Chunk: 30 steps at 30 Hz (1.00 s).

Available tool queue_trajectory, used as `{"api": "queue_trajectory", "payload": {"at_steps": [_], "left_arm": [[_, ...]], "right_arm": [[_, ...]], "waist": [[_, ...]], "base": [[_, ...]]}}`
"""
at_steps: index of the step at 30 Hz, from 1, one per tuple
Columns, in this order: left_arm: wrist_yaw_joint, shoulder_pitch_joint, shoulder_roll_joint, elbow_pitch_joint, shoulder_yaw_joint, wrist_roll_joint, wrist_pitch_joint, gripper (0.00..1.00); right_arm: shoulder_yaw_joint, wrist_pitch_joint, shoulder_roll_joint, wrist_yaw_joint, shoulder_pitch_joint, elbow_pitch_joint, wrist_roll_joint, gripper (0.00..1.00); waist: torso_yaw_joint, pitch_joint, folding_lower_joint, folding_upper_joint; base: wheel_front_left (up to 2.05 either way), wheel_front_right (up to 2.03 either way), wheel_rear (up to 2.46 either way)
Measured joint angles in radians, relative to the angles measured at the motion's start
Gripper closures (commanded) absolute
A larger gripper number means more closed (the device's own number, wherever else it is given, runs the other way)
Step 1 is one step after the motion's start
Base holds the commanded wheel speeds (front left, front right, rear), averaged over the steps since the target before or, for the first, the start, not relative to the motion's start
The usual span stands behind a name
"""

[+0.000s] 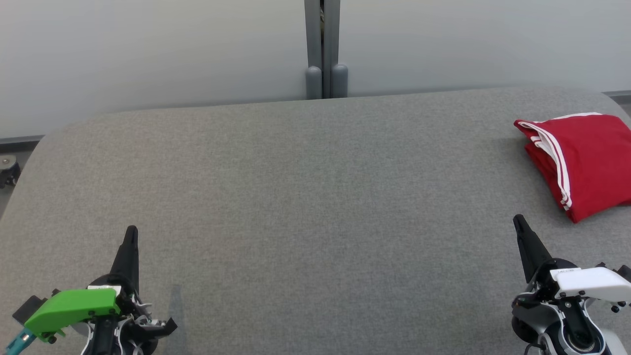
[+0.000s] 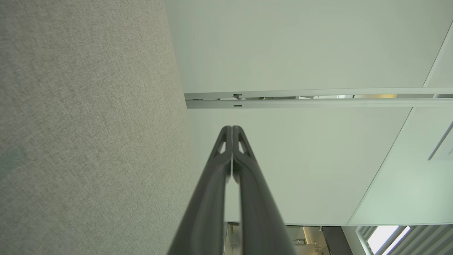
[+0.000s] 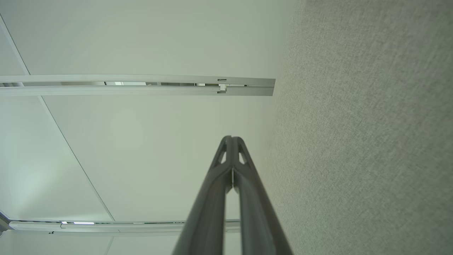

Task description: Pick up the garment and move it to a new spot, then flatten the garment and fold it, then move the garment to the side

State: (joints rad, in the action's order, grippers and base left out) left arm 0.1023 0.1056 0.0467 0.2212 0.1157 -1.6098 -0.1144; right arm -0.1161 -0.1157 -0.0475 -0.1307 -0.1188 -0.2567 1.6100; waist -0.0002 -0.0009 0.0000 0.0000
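Observation:
The garment (image 1: 581, 160) is red with white stripes and lies folded into a compact bundle at the far right edge of the grey table (image 1: 305, 197). My left gripper (image 1: 131, 231) rests at the lower left, fingers pressed together with nothing between them. At the lower right, my right gripper (image 1: 517, 219) is also shut and empty, its tip a short way below and left of the garment. In the left wrist view the shut left gripper (image 2: 232, 128) points past the table edge at a pale wall. The right wrist view shows the shut right gripper (image 3: 230, 138) likewise.
A grey post (image 1: 323, 49) stands behind the table's far edge against the pale wall. A caster wheel (image 1: 7, 170) sits on the floor off the table's left side. The table's rounded corners drop away at left and right.

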Motion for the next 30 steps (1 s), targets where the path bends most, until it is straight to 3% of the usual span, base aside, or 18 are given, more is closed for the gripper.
{"api": "queue_trajectory", "payload": {"at_steps": [30], "left_arm": [[0.000, 0.000, 0.000, 0.000, 0.000, 0.000, 0.000, 1.00]], "right_arm": [[0.000, 0.000, 0.000, 0.000, 0.000, 0.000, 0.000, 1.00]], "waist": [[0.000, 0.000, 0.0000, 0.0000]], "base": [[0.00, 0.00, 0.00]]}}
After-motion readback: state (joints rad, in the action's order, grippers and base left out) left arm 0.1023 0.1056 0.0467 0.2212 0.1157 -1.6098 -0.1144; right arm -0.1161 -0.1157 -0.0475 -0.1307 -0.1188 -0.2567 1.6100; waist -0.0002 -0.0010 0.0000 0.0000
